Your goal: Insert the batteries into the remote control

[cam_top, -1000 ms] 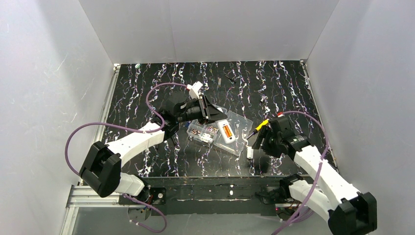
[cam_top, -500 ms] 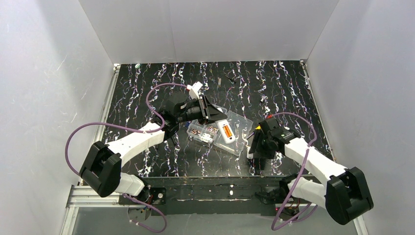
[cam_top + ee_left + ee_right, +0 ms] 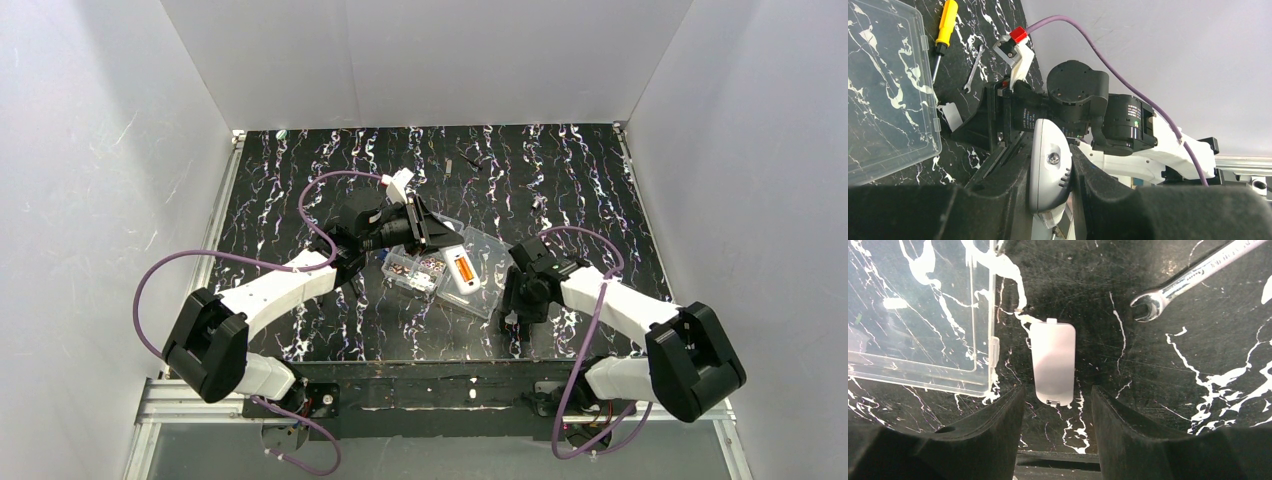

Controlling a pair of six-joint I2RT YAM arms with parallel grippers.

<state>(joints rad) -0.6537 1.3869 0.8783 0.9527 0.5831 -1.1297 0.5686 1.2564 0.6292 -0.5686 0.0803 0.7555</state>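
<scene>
My left gripper (image 3: 446, 256) is shut on the white remote control (image 3: 460, 272) and holds it over the clear box, rear side up. An orange battery (image 3: 464, 268) shows in its recess. In the left wrist view the remote (image 3: 1048, 167) is pinched edge-on between my fingers. My right gripper (image 3: 513, 312) points down at the table, open. In the right wrist view its open gripper (image 3: 1057, 412) is just in front of a flat white battery cover (image 3: 1053, 362) lying on the table. No loose batteries show.
A clear compartmented screw box (image 3: 412, 270) with its open lid (image 3: 487, 296) lies under the remote; the lid's edge (image 3: 923, 315) is left of the cover. A small wrench (image 3: 1193, 275) lies to the right. A yellow-handled screwdriver (image 3: 946, 20) lies beyond it.
My right arm has swung left and down, bringing its open gripper over the battery cover and hiding the screwdriver from the top view. My left arm and the remote have not moved.
</scene>
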